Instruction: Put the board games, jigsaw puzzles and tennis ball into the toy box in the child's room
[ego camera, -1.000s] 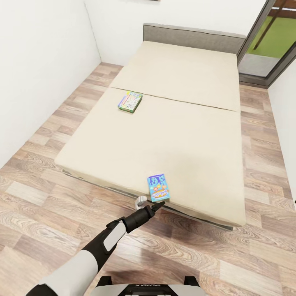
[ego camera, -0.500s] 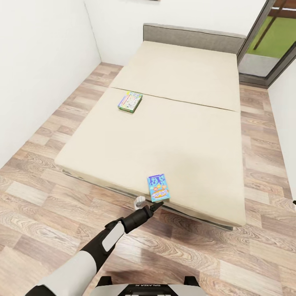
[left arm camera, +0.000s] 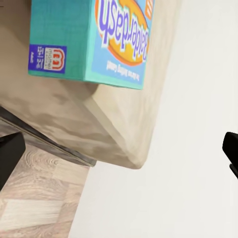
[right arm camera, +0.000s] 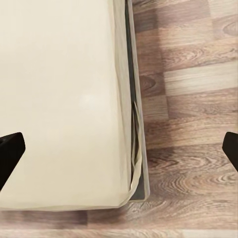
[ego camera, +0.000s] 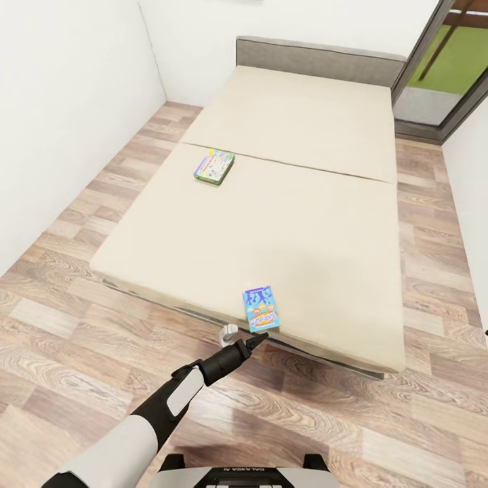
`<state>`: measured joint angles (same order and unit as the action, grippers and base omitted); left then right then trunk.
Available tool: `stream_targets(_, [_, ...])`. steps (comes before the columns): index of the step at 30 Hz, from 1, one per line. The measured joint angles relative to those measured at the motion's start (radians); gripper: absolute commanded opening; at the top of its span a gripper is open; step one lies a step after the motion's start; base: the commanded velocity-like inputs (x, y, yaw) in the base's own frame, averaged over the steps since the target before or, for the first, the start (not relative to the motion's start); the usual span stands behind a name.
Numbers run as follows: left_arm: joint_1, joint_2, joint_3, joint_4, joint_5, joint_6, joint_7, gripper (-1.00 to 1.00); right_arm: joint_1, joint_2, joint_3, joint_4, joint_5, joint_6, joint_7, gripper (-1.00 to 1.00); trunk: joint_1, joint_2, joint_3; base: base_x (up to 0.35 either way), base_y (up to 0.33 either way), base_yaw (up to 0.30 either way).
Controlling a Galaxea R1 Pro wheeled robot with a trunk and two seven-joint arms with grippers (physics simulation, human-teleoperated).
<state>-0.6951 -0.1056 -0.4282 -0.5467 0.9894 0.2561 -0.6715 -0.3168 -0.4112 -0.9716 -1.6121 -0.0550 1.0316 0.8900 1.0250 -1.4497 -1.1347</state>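
Note:
A small blue board game (ego camera: 261,308) lies at the near edge of the beige bed (ego camera: 305,224), partly over the edge. The left wrist view shows it close up, the blue box (left arm camera: 89,39) resting above the mattress corner. My left gripper (ego camera: 260,337) is just short of the box's near end, open, with its dark fingertips (left arm camera: 10,154) far apart and nothing between them. A white-green board game (ego camera: 214,167) lies flat further up the bed on its left side. My right gripper (right arm camera: 119,148) is open over the bed's edge. The table, toy box, jigsaw puzzles and tennis ball are out of view.
Wood-plank floor (ego camera: 81,339) surrounds the bed. A white wall (ego camera: 61,102) runs along the left, with a floor strip between it and the bed. A grey headboard (ego camera: 318,57) stands at the far end, and a glass door (ego camera: 447,68) at the far right.
The left arm has shifted very slightly; its gripper stays by the blue box's near end. Both board games lie where they were.

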Motion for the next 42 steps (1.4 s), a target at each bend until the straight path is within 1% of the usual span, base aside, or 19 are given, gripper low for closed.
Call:
stream_targets(10, [-0.001, -0.001, -0.001, -0.001, -0.003, -0.004, 0.001, 1.0, -0.002, -0.004, 0.006, 0.0, -0.004, 0.005, 0.0, 1.0, 0.0, 0.0, -0.014, 0.0, 0.0, 0.0])
stream_targets(19, [-0.008, -0.002, -0.001, -0.001, -0.004, -0.007, 0.007, 1.0, -0.015, -0.007, 0.016, 0.0, -0.006, 0.007, 0.001, 1.0, 0.0, 0.0, -0.027, 0.0, 0.0, 0.0])
stream_targets(26, [-0.011, -0.001, -0.001, -0.001, -0.005, -0.008, 0.009, 1.0, -0.02, -0.008, 0.026, -0.001, -0.006, 0.007, 0.001, 1.0, 0.0, 0.0, -0.033, 0.0, 0.0, 0.0])
stream_targets(35, [-0.032, 0.016, 0.0, 0.0, -0.006, -0.009, 0.012, 1.0, -0.023, -0.009, 0.03, -0.001, -0.006, 0.003, 0.001, 1.0, 0.0, 0.0, -0.034, 0.0, 0.0, 0.0])
stream_targets(42, [-0.052, 0.021, 0.0, 0.002, -0.006, -0.012, 0.024, 1.0, -0.023, -0.009, 0.031, -0.002, -0.006, 0.002, 0.001, 1.0, 0.0, 0.0, -0.034, 0.0, 0.0, 0.0])
